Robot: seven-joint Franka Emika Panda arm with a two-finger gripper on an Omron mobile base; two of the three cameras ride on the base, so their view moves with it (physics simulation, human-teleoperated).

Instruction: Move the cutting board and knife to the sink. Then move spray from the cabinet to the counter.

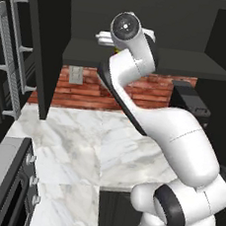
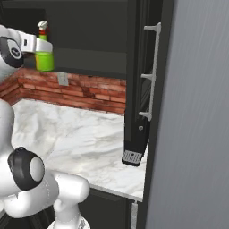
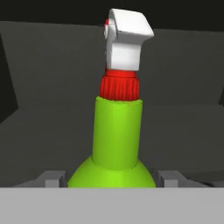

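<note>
The bright green spray [image 3: 117,131] with its red collar and white trigger stands upright between my fingers [image 3: 54,179]. My gripper [image 2: 44,50] is up inside the open dark cabinet [image 2: 89,53] and is shut on the spray [image 2: 44,61] near the shelf's front edge. In the left base view my arm hides nearly all of the bottle; only a sliver of the spray [image 1: 115,48] shows under the wrist. The white marble counter [image 1: 82,136] lies below. The cutting board, knife and sink are out of view.
The cabinet's door [image 2: 136,80] stands open with its silver bar handle [image 2: 152,71] beside the grey fridge [image 2: 197,112]. Another open door [image 1: 43,42] hangs to the left. A black appliance [image 1: 191,101] sits at the counter's back right, a stove [image 1: 3,182] at front left.
</note>
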